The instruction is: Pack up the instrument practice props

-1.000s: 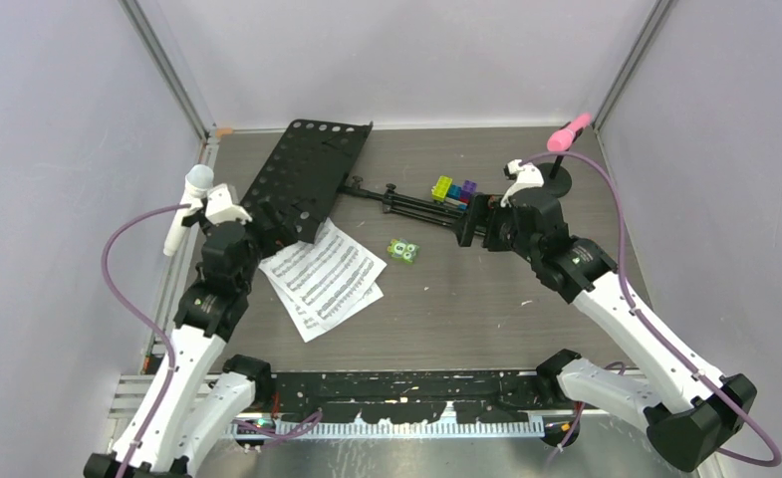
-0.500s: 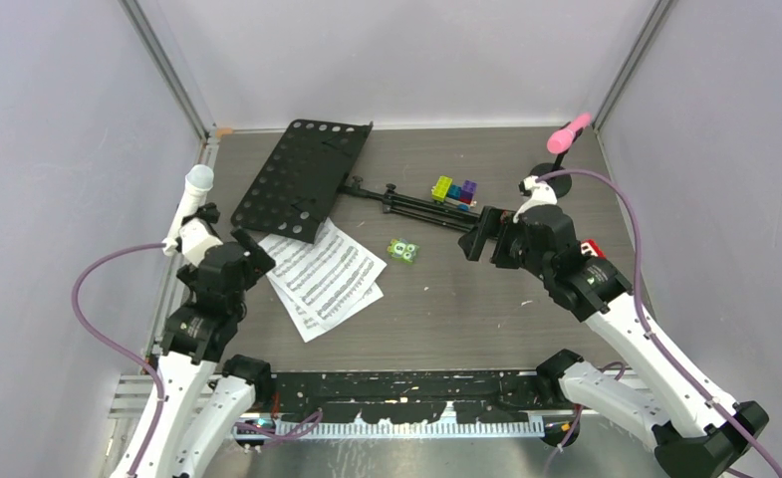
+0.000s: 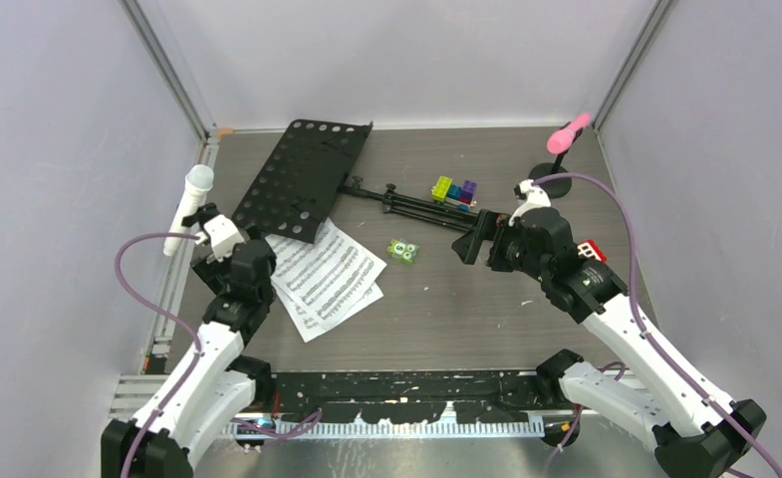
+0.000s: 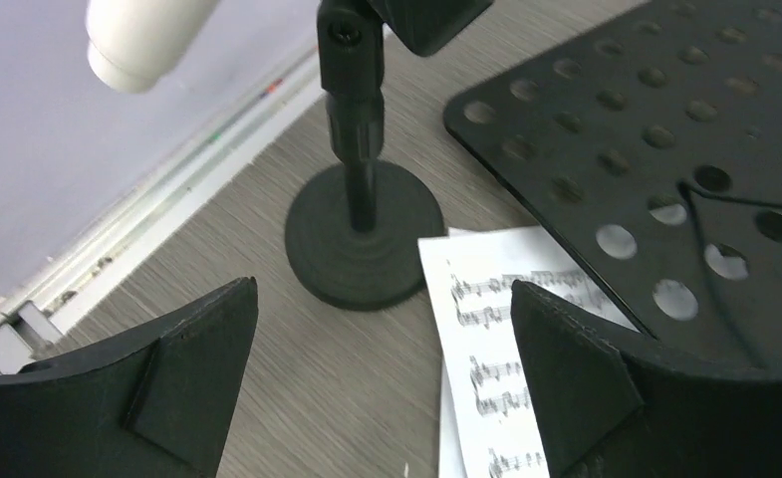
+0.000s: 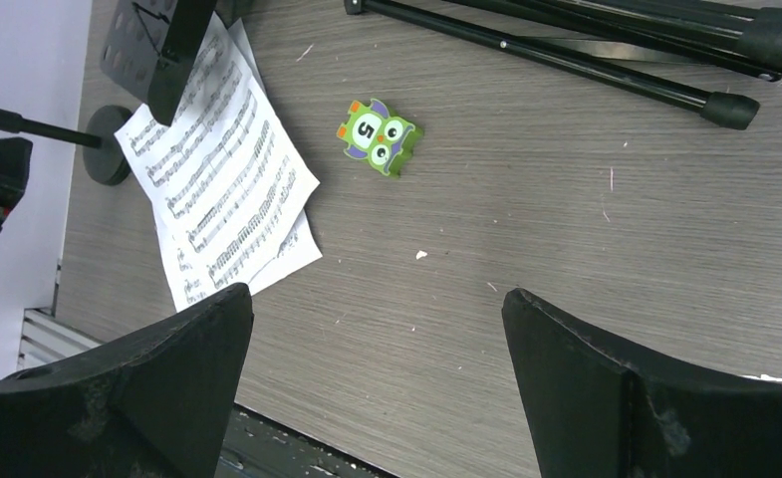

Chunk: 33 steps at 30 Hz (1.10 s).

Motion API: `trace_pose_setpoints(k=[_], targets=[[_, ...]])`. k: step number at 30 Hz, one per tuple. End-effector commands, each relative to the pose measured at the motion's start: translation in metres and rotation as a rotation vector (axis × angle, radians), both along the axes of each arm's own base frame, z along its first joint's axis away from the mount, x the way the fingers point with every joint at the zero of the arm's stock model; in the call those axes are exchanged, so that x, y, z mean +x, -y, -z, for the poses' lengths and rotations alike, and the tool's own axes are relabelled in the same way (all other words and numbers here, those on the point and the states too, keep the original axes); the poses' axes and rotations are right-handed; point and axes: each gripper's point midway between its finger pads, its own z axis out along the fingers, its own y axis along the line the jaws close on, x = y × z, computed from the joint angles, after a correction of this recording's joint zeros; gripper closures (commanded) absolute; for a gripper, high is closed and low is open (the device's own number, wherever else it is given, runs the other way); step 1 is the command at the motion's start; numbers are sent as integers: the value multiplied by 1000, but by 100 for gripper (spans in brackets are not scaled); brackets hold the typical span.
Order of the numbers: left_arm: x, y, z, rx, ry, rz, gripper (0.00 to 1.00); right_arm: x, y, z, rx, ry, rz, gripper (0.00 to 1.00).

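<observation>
left hand (image 4: 382,299) splayed (empty), right hand (image 5: 377,304) splayed

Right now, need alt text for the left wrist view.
The left gripper, jaws open, faces a black round-based mic mount standing on the table, with the end of the white microphone at top left. To the right, sheet-music pages lie partly under the black perforated music desk.

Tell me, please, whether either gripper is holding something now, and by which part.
Nothing is held. The left gripper is open, facing the mic mount; the right gripper is open above the table.
</observation>
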Motion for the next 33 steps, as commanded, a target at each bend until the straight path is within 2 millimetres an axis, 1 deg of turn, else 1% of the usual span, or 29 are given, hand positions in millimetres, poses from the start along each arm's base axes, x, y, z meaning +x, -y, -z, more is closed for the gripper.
trace_pose_setpoints(k=[1,3,5,9,13,16,17,18,19,23,26,30,33], targets=[[8,-26,-26,129,133,-158,0,5,-7,-9,39,42,-12,0],[11,-25,-19,162,131,-133,0,6,-7,-8,32,40,-16,0],[10,-28,-13,154,168,-141,0,6,-8,-7,26,38,-17,0],[11,-41,-1,127,214,-148,0,4,-13,-4,24,23,-54,0],[19,-59,8,139,193,-154,0,6,-15,-2,13,18,-65,0],[26,-70,10,123,238,-169,0,8,-18,-2,11,12,-76,0],[32,-69,11,113,248,-138,1,8,-20,-2,12,9,-84,0],[35,-71,10,112,260,-140,1,9,-20,-2,10,6,-87,0],[38,-72,14,110,258,-143,2,10,-21,-3,7,4,-91,0],[48,-73,10,104,279,-142,11,12,-22,-3,-7,7,-99,0],[55,-79,9,97,264,-152,14,14,-23,-2,-8,4,-100,0],[61,-86,12,69,233,-173,22,15,-27,-2,4,-5,-111,0],[67,-91,11,58,229,-179,25,14,-28,-2,4,-8,-115,0]])
